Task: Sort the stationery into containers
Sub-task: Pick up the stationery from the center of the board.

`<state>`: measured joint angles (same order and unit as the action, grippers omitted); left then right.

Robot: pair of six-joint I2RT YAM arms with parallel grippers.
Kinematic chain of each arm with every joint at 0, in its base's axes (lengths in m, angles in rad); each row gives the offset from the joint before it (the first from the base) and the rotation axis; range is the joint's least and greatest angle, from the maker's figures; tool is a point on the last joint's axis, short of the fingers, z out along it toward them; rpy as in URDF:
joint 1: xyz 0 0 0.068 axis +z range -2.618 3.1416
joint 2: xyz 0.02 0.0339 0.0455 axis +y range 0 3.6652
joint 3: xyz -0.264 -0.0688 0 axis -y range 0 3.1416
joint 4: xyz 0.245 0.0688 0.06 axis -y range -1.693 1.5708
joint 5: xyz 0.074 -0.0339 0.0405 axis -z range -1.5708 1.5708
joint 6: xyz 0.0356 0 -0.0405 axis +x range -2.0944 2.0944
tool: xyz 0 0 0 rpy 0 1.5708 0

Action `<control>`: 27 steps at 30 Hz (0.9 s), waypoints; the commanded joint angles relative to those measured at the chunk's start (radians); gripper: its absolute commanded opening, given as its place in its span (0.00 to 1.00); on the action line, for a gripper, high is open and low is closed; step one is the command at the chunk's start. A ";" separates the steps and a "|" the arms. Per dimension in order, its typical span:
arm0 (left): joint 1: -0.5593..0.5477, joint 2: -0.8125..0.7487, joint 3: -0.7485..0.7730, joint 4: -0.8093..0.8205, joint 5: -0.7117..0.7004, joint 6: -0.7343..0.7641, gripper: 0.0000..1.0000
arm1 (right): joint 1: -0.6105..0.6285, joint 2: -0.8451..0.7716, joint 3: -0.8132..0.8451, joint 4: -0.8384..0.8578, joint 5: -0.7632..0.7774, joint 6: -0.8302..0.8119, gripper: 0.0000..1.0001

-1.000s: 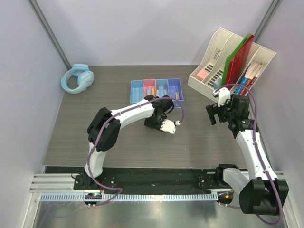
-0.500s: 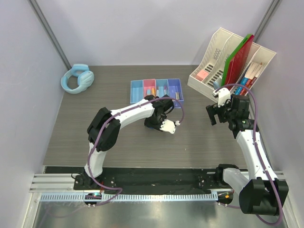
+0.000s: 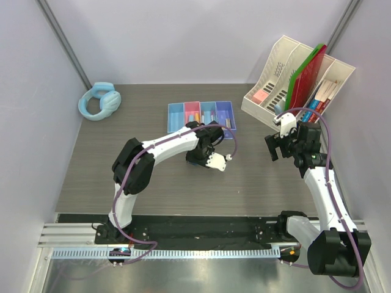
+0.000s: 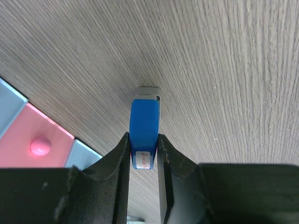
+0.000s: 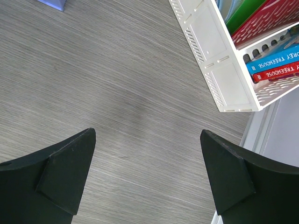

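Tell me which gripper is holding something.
The left gripper: its jaws pinch the blue block, while the right gripper stands wide open and empty.

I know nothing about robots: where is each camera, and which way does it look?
Top external: above and behind, looking down on the table; left arm and right arm show.
Left wrist: looks down past the left claw, shut on a blue block; pink bin at left.
Right wrist: looks down through the open right claw at table and file organiser.
Shared: the top view shows that organiser too.
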<state>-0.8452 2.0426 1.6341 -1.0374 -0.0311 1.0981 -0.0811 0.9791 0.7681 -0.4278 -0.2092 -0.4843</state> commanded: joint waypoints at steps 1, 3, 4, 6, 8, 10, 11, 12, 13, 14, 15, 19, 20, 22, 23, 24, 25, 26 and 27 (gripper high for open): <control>0.008 -0.050 0.012 -0.009 -0.012 -0.003 0.00 | -0.008 -0.017 0.010 0.014 -0.018 0.012 1.00; 0.008 -0.051 0.013 -0.009 -0.010 -0.004 0.00 | -0.008 -0.014 0.010 0.014 -0.018 0.012 1.00; 0.009 -0.052 0.012 -0.009 -0.010 -0.003 0.00 | -0.008 -0.016 0.010 0.014 -0.019 0.012 1.00; 0.014 -0.052 0.009 -0.010 -0.009 -0.004 0.00 | -0.008 -0.017 0.010 0.014 -0.019 0.012 1.00; 0.014 -0.052 0.006 -0.007 -0.009 -0.004 0.00 | -0.008 -0.016 0.010 0.012 -0.019 0.012 1.00; 0.012 -0.053 0.001 -0.004 -0.007 -0.006 0.00 | -0.009 -0.016 0.010 0.014 -0.019 0.012 1.00; 0.014 -0.053 0.001 -0.004 -0.003 -0.006 0.00 | -0.009 -0.016 0.010 0.014 -0.019 0.012 1.00; 0.014 -0.055 -0.002 -0.004 -0.003 -0.007 0.00 | -0.009 -0.016 0.008 0.014 -0.021 0.012 1.00; 0.014 -0.055 -0.003 -0.003 -0.001 -0.009 0.00 | -0.009 -0.017 0.010 0.012 -0.019 0.012 1.00; 0.015 -0.055 -0.005 -0.001 -0.001 -0.007 0.00 | -0.009 -0.017 0.010 0.012 -0.019 0.012 1.00; 0.015 -0.056 -0.010 0.002 0.000 -0.009 0.00 | -0.009 -0.016 0.008 0.012 -0.019 0.013 1.00; 0.014 -0.056 -0.014 0.007 0.010 -0.014 0.00 | -0.009 -0.016 0.011 0.012 -0.019 0.012 1.00; 0.014 -0.056 -0.014 0.007 0.010 -0.014 0.00 | -0.009 -0.013 0.010 0.012 -0.019 0.013 1.00; 0.015 -0.058 -0.017 0.004 0.010 -0.014 0.00 | -0.009 -0.013 0.011 0.012 -0.019 0.012 1.00; 0.015 -0.056 -0.019 0.004 0.010 -0.014 0.00 | -0.009 -0.013 0.011 0.014 -0.019 0.012 1.00; 0.015 -0.059 -0.020 0.004 0.011 -0.015 0.00 | -0.009 -0.013 0.011 0.012 -0.019 0.012 1.00; 0.014 -0.062 -0.020 0.005 0.013 -0.015 0.00 | -0.009 -0.013 0.010 0.012 -0.021 0.012 1.00; 0.015 -0.061 -0.022 0.007 0.013 -0.017 0.00 | -0.009 -0.013 0.013 0.012 -0.021 0.012 1.00; 0.015 -0.061 -0.022 0.007 0.014 -0.018 0.00 | -0.009 -0.013 0.013 0.012 -0.021 0.012 1.00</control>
<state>-0.8352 2.0388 1.6176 -1.0336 -0.0330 1.0973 -0.0830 0.9794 0.7681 -0.4351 -0.2131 -0.4828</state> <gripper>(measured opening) 0.254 0.996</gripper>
